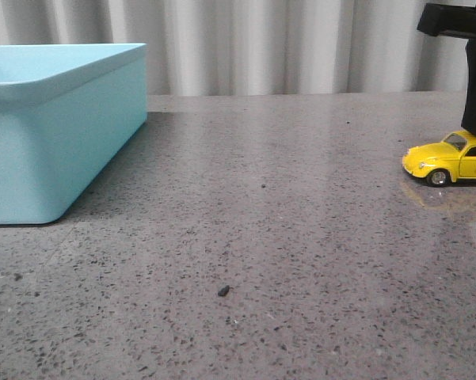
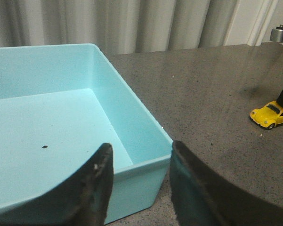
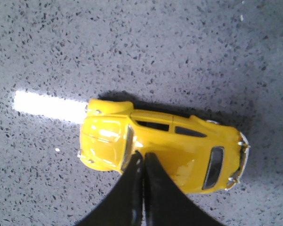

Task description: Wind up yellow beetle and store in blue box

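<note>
The right gripper (image 3: pixel 142 162) stands directly over the yellow beetle (image 3: pixel 162 148), its two fingertips pressed together with almost no gap between them. The tips rest on the car's roof rather than around its body, so nothing is clamped between the jaws. The beetle sits on its wheels on the grey speckled table (image 1: pixel 245 237), immediately below the right jaws, nose pointing toward the blue box (image 1: pixel 59 127).

The left gripper (image 2: pixel 139 169) hangs above the near corner of the blue box, jaws spread wide and holding nothing. The box interior lies just beyond the left jaws and contains only a small dark speck (image 2: pixel 45 147). The beetle is well apart from the left jaws, across open table.

Step in hand, as a judgement: the wind-up stage. Closed tips bearing down on the roof suit dragging the car backward to load its spring; storage is not yet begun.

Next move calls for:
- steady downward pressure so the wheels grip rather than skid on the smooth surface
- a straight pull along the car's long axis
- afterwards, opening the jaws and closing them around the body for transfer to the box
</note>
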